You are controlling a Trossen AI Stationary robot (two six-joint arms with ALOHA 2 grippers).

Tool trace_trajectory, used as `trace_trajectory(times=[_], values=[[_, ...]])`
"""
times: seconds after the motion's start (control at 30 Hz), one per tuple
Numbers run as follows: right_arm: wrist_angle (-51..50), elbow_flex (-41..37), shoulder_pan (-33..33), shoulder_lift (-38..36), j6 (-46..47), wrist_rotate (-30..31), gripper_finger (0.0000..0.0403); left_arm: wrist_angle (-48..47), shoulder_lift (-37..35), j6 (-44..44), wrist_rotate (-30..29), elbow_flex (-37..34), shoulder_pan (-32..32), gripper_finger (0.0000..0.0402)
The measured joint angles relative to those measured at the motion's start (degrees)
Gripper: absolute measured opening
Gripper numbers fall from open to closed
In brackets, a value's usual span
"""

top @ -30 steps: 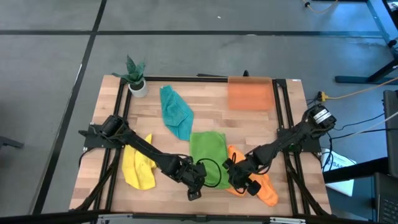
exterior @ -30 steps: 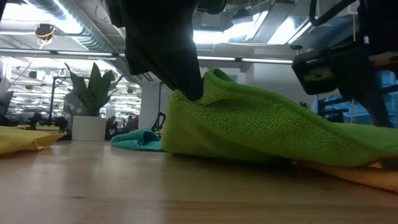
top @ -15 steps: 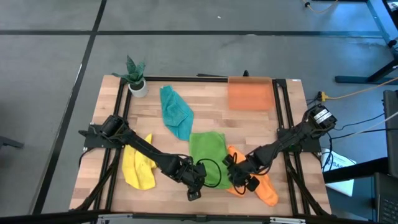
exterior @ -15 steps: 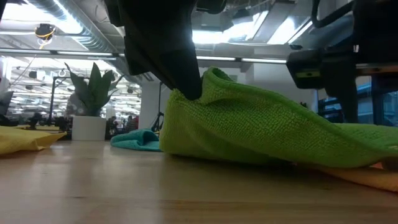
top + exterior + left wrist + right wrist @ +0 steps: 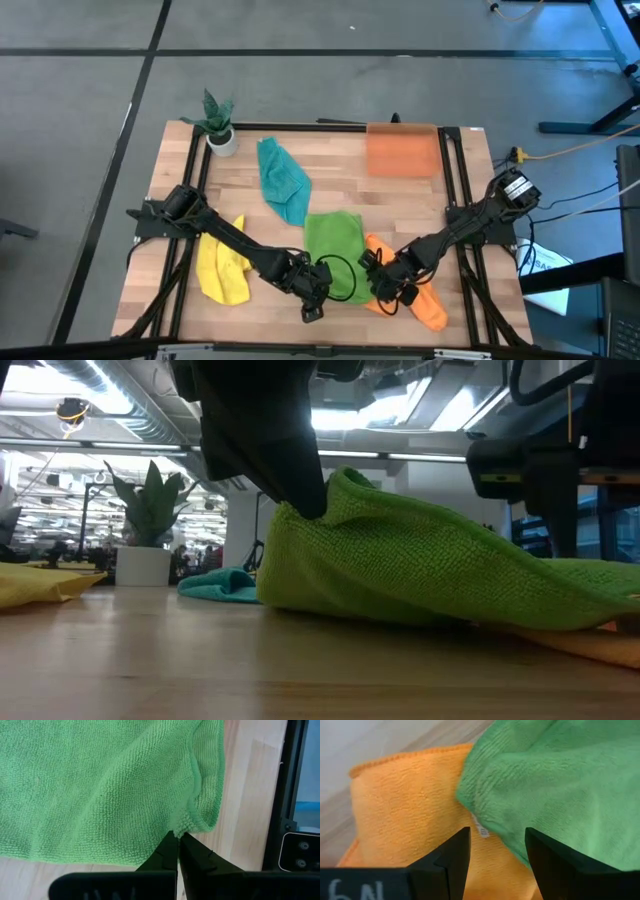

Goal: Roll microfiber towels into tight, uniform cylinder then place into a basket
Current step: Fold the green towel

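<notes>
The bright green towel (image 5: 335,250) lies in the table's near middle, its near right part resting on the orange towel (image 5: 425,305). My left gripper (image 5: 322,283) is shut on the green towel's near left corner, which is raised (image 5: 340,490). My right gripper (image 5: 385,290) is open above the green towel's near right corner (image 5: 475,805), its fingers on either side, touching nothing. The yellow towel (image 5: 222,268) lies near left, the teal towel (image 5: 283,180) far of centre. The orange basket (image 5: 402,150) stands far right. My left gripper pinches the green towel's near left corner (image 5: 182,824) between its two fingers, at the hemmed edge. The fingers come from above, slanting down. The corner is lifted off the table (image 5: 335,500), and the rest of the towel slopes down onto the table and the orange towel.
A small potted plant (image 5: 219,125) in a white pot stands at the far left corner. Black frame rails (image 5: 455,180) run along the table's left and right sides. Bare wood shows between the teal towel and the basket.
My right gripper has shifted a little over the green towel's near right corner, staying open. My left gripper and the raised green corner have kept still.
</notes>
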Motion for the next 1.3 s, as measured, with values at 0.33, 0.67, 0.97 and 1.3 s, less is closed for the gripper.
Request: trace_trajectory(times=[0.33,0.67,0.97,1.3], values=[[2.0,2.5,0.1,0.9,2.2,0.0,0.0189,0.4,0.0,-1.4,0.0,0.0,0.0,0.0000],[1.6,2.6,0.1,0.9,3.4,0.1,0.0162,0.6,0.0,-1.5,0.0,0.0,0.0,0.0000],[0.7,2.6,0.1,0.1,5.5,0.1,0.0059,0.4,0.0,-3.6,0.0,0.0,-0.6,0.0000],[0.5,2.6,-0.1,-1.0,9.3,-2.8,0.0011,-0.8,0.0,-4.9,0.0,0.0,-0.7,0.0000]])
